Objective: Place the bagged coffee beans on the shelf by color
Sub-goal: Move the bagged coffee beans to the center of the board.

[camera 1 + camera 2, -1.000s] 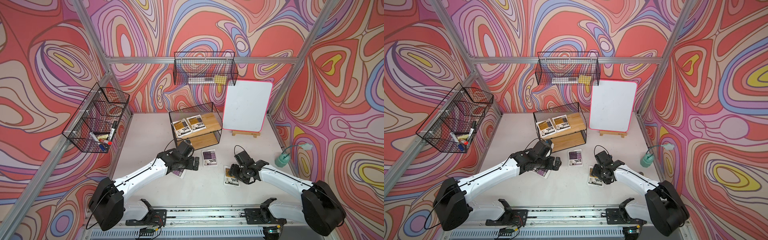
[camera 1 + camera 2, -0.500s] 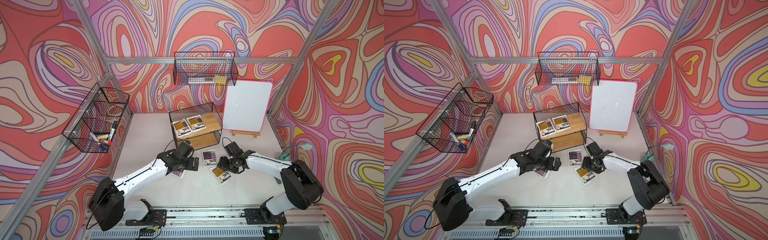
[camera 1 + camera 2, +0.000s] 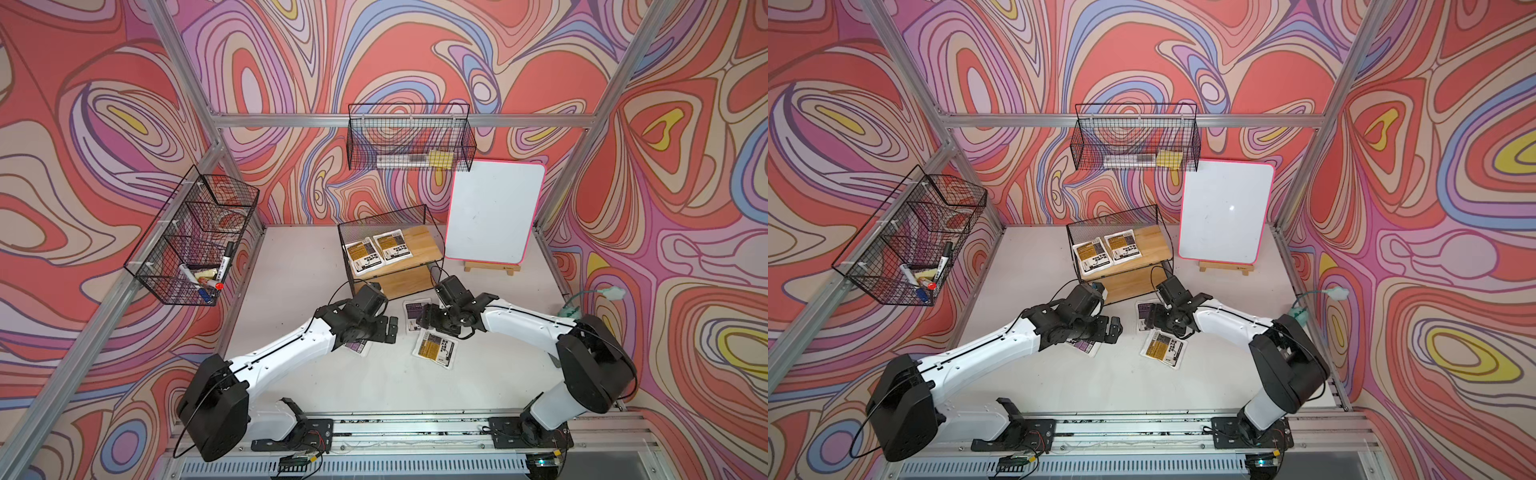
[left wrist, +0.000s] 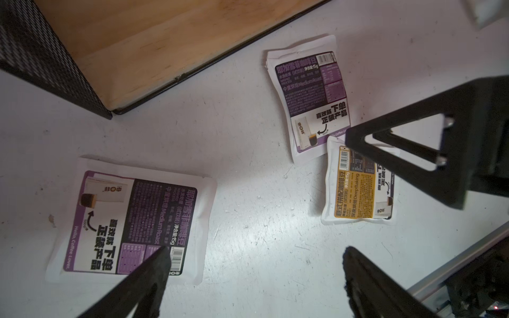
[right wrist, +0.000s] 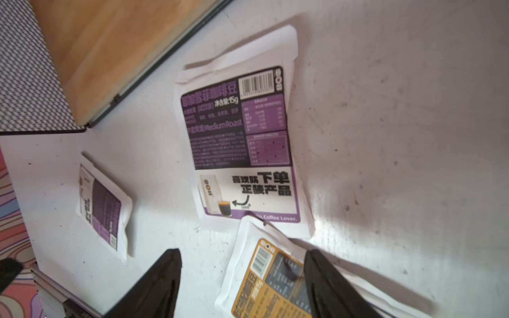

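— Where are the coffee bags?
— 2 are put away. A flat white pouch with a yellow-orange and black label [image 3: 363,258] and a matching 2nd yellow-orange pouch [image 3: 392,248] lie side by side on the upper board of the 2-tier black wire shelf with light wooden boards [image 3: 424,243]. It stands near the middle of the back edge of the white counter [image 3: 291,270].
— The other 3?
— Flat on the counter in front of the shelf, around the counter's middle. A 3rd yellow-orange pouch [image 3: 434,349] has a corner lying over the edge of a white pouch with a purple and black label [image 5: 239,143]. A 2nd purple pouch [image 4: 129,223] lies apart from them, toward the counter's left edge, partly hidden under the white left arm [image 3: 291,345] in both top views.
— And the jaws?
— The right gripper [image 5: 242,252] hovers over that overlap, jaws released and holding nothing. In the right wrist view 1 finger [image 5: 330,289] crosses the 3rd yellow-orange pouch, and I cannot tell whether it touches. The left gripper [image 4: 256,249] hangs above bare counter between the 2nd purple pouch and the other 2, jaws released wide and empty. 1 fingertip [image 4: 157,264] shows over that purple pouch's edge.
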